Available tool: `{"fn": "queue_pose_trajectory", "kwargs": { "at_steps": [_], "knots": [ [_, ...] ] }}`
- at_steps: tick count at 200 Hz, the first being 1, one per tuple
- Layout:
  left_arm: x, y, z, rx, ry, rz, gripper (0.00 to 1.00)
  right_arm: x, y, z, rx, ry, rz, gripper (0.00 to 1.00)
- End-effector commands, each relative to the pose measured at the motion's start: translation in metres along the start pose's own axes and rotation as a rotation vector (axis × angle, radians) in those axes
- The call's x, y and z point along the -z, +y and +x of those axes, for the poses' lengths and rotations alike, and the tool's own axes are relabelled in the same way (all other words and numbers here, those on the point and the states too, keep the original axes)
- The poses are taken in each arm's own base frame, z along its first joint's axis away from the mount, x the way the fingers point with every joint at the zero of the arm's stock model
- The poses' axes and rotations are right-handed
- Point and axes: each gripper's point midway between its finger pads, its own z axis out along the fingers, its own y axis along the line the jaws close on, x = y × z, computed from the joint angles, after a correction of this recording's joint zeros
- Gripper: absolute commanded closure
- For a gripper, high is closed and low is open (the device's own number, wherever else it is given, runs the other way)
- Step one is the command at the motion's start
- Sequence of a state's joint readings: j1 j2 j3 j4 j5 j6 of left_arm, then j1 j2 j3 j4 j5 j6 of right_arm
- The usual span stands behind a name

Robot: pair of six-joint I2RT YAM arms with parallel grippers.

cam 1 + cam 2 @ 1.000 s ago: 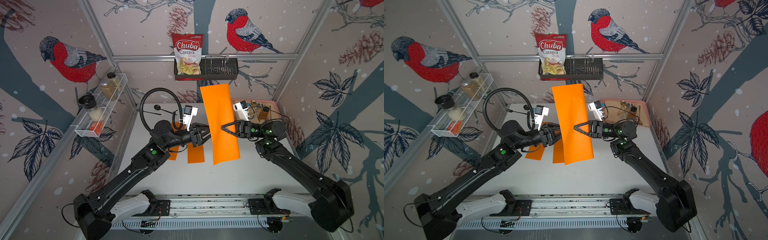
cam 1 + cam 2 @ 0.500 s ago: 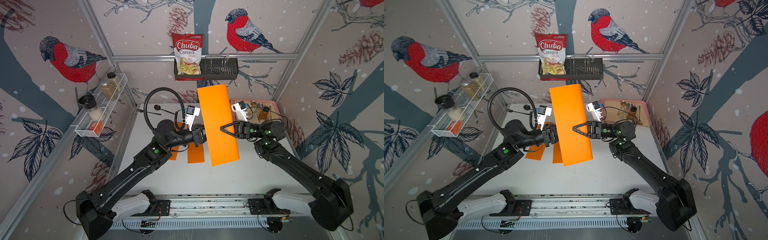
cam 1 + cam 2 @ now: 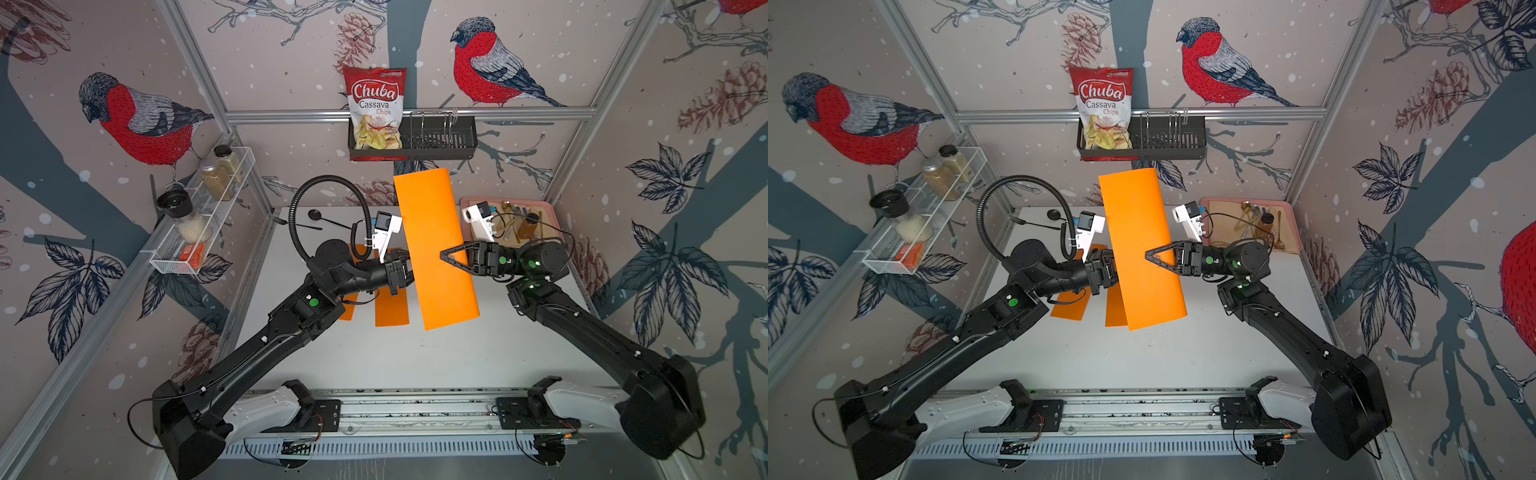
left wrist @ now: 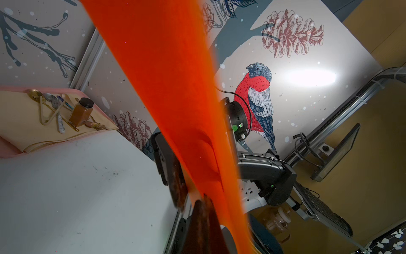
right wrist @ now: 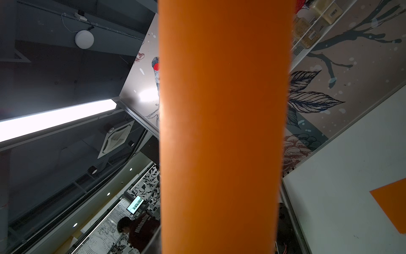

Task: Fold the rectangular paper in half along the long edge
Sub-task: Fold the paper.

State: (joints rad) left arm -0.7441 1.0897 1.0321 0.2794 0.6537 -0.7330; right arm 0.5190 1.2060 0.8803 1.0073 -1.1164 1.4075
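The orange paper (image 3: 432, 216) (image 3: 1138, 216) hangs upright in the air above the table, bent into a long curve. My left gripper (image 3: 409, 269) (image 3: 1116, 271) is shut on its left edge. In the left wrist view the dark fingertips (image 4: 203, 199) pinch the sheet (image 4: 175, 88). My right gripper (image 3: 444, 252) (image 3: 1147, 256) reaches onto the paper's right side with one finger lying over the sheet. The paper (image 5: 219, 110) fills the middle of the right wrist view and hides those jaws, so their grip does not show.
Two smaller orange pieces (image 3: 390, 307) (image 3: 348, 309) lie on the white table under the left gripper. A pink tray (image 3: 548, 206) with cutlery and a jar sits back right. A black spoon (image 3: 316, 215) lies back left. A wire shelf (image 3: 199, 249) hangs on the left wall.
My left gripper has shut on the paper's left edge. The paper has shifted slightly left. The right arm has barely moved.
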Motion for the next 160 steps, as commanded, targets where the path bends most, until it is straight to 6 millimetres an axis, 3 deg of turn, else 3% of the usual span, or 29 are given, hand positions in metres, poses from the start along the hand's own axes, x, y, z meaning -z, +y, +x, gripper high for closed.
{"fn": "queue_pose_trajectory", "kwargs": {
  "at_steps": [1,48,77,124,160],
  "knots": [
    [0.002,-0.010,-0.006,-0.040,-0.016,0.022,1.00,0.005,0.005,-0.004,0.051,-0.018,0.007,0.59],
    [0.003,-0.011,-0.005,-0.035,-0.016,0.023,1.00,0.009,0.003,-0.007,0.061,-0.023,0.038,0.48],
    [0.003,-0.012,-0.006,-0.037,-0.014,0.027,1.00,0.012,0.000,-0.008,0.057,-0.028,0.054,0.46],
    [0.003,-0.011,-0.005,-0.035,-0.011,0.025,1.00,0.013,0.003,-0.010,0.073,-0.038,0.054,0.62],
    [0.002,-0.010,-0.004,-0.031,-0.007,0.030,1.00,0.013,0.007,-0.016,0.098,-0.080,0.057,0.61]
  ]
}}
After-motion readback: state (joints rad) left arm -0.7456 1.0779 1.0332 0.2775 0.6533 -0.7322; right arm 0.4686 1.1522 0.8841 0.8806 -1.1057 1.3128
